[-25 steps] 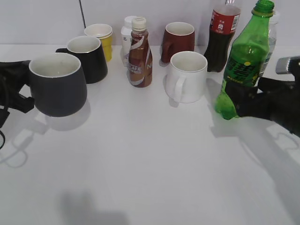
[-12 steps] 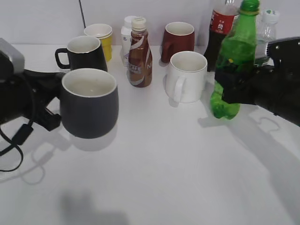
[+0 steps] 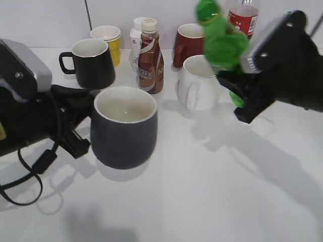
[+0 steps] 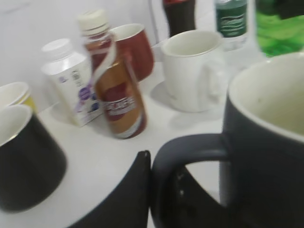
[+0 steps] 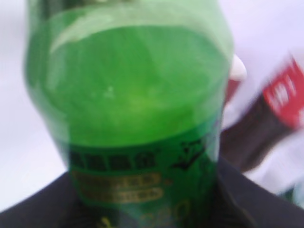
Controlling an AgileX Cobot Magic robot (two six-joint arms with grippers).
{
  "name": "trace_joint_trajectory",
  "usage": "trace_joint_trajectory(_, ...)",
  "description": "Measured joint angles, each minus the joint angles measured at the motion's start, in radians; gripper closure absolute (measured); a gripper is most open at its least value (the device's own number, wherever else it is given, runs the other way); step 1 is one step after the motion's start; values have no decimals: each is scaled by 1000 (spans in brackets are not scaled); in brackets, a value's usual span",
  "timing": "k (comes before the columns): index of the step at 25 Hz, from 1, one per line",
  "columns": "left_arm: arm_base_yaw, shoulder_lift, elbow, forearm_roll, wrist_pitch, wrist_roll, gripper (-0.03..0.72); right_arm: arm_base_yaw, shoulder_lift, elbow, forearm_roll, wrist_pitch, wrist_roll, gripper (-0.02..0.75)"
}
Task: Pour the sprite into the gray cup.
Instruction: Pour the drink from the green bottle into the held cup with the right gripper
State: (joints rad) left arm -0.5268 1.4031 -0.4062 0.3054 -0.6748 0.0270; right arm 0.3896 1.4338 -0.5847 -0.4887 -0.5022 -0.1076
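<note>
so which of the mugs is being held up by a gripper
The matte dark-gray mug, gripped by its handle in the left gripper; the glossy black, white and dark red mugs stand untouched behind.

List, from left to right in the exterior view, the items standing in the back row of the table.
Black mug → yellow cup → white bottle → brown coffee bottle → dark red mug → cola bottle.

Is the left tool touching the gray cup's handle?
Touching. The left wrist view shows the left tool closed on the gray cup at its loop handle, no gap visible.
</note>
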Motion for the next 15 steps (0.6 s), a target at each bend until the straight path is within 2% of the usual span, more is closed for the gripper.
trace_joint_trajectory(7,-59,0,0,-26,0,-3,635,109,-10,-106,-1,166,-265,374)
trace_joint_trajectory(15,-68,-2,0,-54,-2,-3,635,121,-10,-149,0,211,-512,374)
